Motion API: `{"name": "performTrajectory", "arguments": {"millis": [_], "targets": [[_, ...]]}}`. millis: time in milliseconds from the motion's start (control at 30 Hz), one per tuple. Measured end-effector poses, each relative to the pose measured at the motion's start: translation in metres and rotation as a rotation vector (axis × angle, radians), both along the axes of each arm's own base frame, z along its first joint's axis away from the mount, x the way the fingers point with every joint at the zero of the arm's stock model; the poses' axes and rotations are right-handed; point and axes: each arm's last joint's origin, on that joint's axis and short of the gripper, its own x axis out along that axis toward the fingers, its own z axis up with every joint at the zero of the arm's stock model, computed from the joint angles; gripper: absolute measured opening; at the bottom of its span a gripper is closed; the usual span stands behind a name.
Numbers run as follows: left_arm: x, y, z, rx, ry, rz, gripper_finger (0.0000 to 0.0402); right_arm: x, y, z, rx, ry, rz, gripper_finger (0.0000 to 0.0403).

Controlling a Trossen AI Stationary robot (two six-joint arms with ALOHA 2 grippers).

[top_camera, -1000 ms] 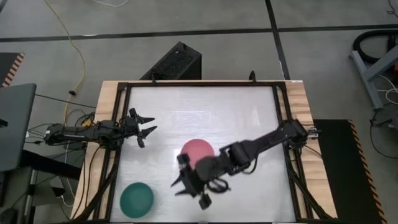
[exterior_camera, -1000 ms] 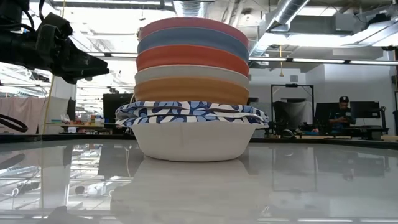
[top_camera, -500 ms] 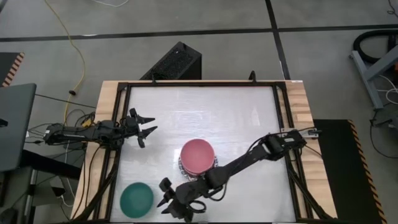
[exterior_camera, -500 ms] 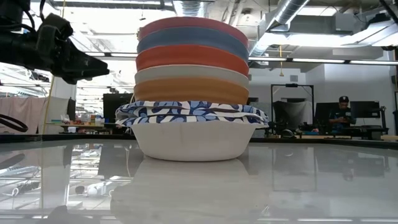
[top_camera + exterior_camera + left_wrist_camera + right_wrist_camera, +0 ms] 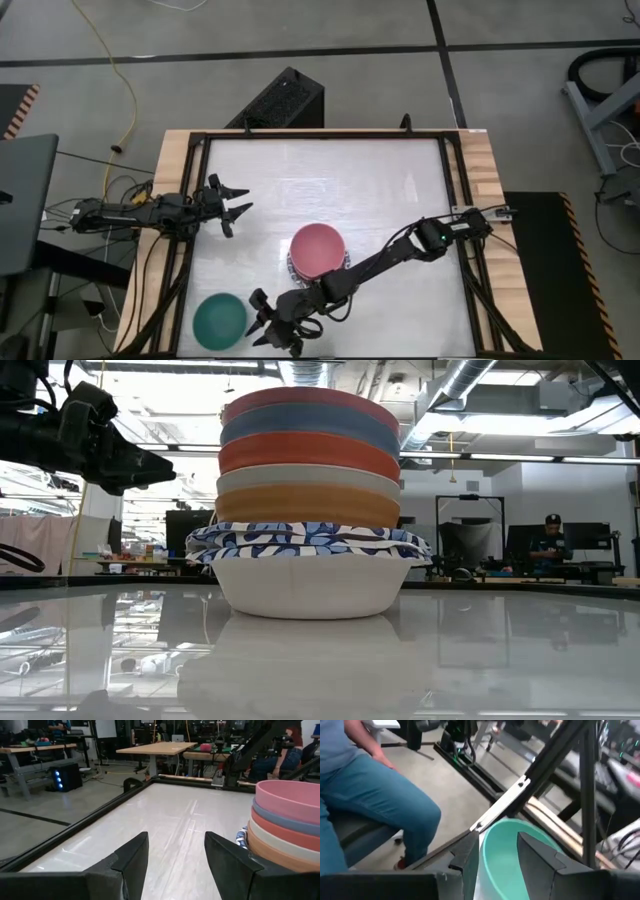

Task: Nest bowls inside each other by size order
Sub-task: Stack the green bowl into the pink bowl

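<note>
A stack of bowls (image 5: 318, 250) with a pink one on top stands on the table near the middle front. In the low view (image 5: 310, 510) its lowest bowl is cream. In the left wrist view the stack (image 5: 287, 825) is beside my left gripper. A dark green bowl (image 5: 220, 318) sits alone at the near left. My right gripper (image 5: 262, 325) is open at the green bowl's right rim. In the right wrist view (image 5: 497, 847) one finger stands outside the rim (image 5: 484, 845) and one over the bowl's inside. My left gripper (image 5: 235, 205) is open and empty at the left side.
The table has a black frame (image 5: 190, 240) around a white top. A person in blue jeans (image 5: 370, 800) sits just beyond the table's edge near the green bowl. Another person (image 5: 548, 545) stands far off in the room.
My right gripper has gone from beside the stack toward the table's near left corner, up to the green bowl's right rim, staying open. The stack and the green bowl have not moved.
</note>
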Motion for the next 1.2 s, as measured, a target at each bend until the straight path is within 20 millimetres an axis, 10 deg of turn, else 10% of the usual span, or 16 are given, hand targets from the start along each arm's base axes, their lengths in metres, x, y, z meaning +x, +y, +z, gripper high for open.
{"name": "performTrajectory", "arguments": {"millis": [600,1200], "targets": [[0.0,0.0,-0.001,0.0,0.009,-0.001,0.0185,0.035,0.007,-0.016,-0.005,-0.256,0.019,0.0153],[0.001,0.0,-0.001,0.001,0.013,-0.001,0.0185,0.031,0.007,-0.035,-0.106,-0.039,0.035,0.0153]]}}
